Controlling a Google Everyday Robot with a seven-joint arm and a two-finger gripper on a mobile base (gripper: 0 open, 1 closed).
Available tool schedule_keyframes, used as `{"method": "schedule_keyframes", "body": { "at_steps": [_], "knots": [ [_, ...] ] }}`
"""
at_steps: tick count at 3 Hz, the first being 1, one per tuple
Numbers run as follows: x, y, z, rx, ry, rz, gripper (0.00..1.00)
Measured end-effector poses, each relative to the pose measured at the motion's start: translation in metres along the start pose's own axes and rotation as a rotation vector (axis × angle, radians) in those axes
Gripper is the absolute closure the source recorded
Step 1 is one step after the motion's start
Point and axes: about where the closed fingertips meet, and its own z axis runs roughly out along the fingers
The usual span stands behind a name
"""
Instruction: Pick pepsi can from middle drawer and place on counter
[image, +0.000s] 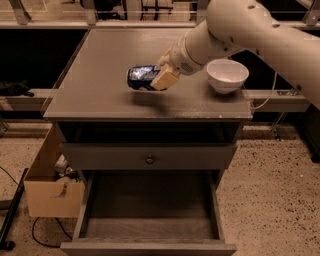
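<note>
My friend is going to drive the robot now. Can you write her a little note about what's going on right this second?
End effector: shut on the pepsi can, over the counter, left of the white bowl.
Pepsi can: on its side in the grasp. A shadow beneath suggests it is not resting on the counter yet.
Middle drawer: pulled open, nothing visible inside.
Done: the can is out of the drawer and over the counter.
Left: lower it, set it down apart from the bowl, let go, pull the arm away.
</note>
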Motion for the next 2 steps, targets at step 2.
{"method": "schedule_keyframes", "body": {
  "at_steps": [2],
  "knots": [
    [-0.0073,0.0099,0.0145,0.014,-0.078,0.038,1.0]
  ]
}}
